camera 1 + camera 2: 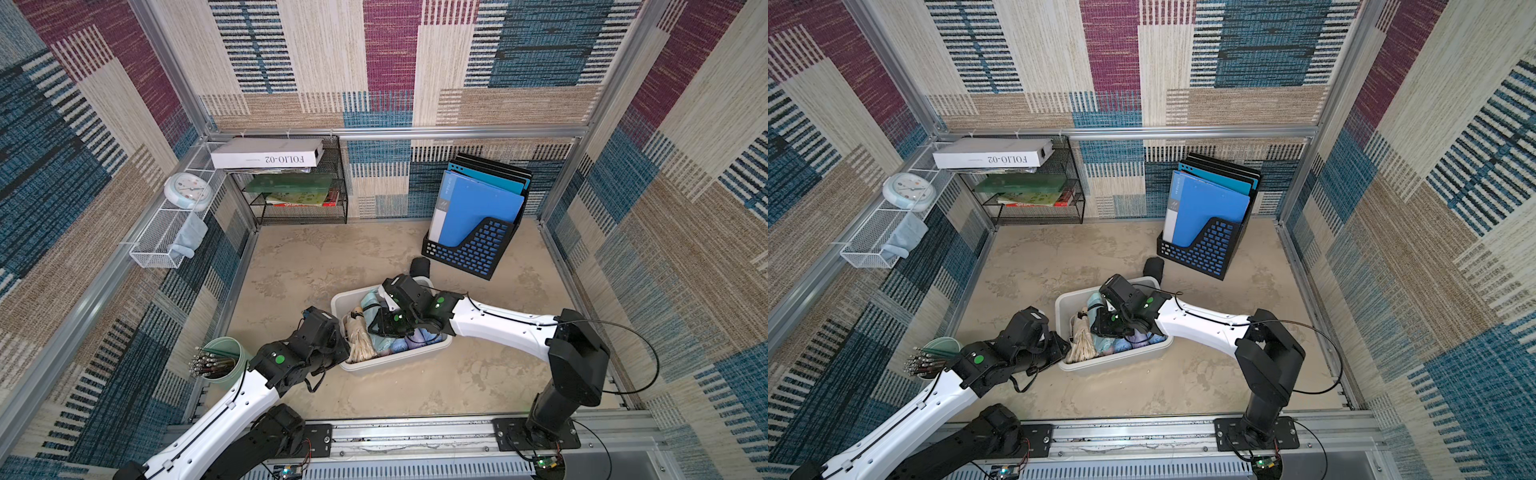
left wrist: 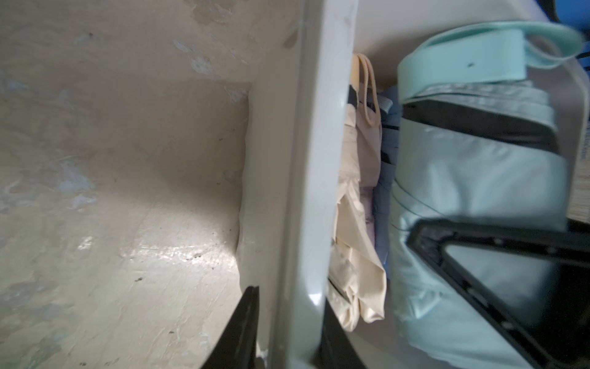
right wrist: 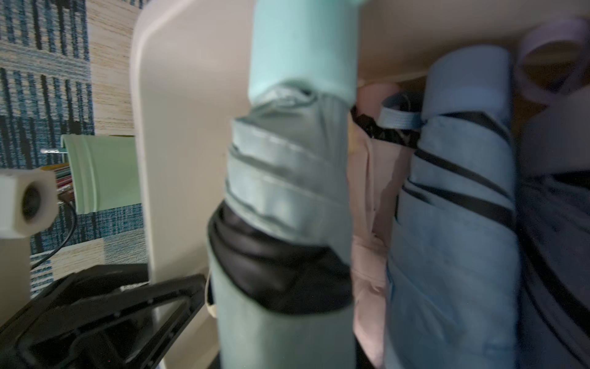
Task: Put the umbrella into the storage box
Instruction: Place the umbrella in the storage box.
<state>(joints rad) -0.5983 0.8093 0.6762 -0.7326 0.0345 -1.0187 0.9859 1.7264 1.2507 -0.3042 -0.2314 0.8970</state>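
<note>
The storage box [image 1: 399, 360] [image 1: 1117, 363] sits on the tabletop [image 1: 311, 270] near the front, and both arms reach into it. The mint-green umbrella [image 3: 287, 159] [image 2: 479, 175], folded, lies lengthwise inside the box, toward its middle. The right claw [image 1: 380, 326] is clamped on its middle. Its black fingers are mostly hidden in the right wrist view, behind the fabric.

Other folded umbrellas share the box. A cream one [image 1: 359, 340] [image 2: 354, 223] lies against the left wall, and a pink one [image 3: 370, 191] and a pale blue one [image 3: 456, 191] lie beside the mint-green one.

The left claw [image 1: 341, 353] [image 2: 289, 303] straddles the box's left rim [image 2: 313, 159], one finger outside the wall and one inside. The claw is part open around it.

A green cup of pens [image 1: 220, 357] stands well to the left of the box. A black file holder with blue folders [image 1: 478, 245] stands behind it to the right.
</note>
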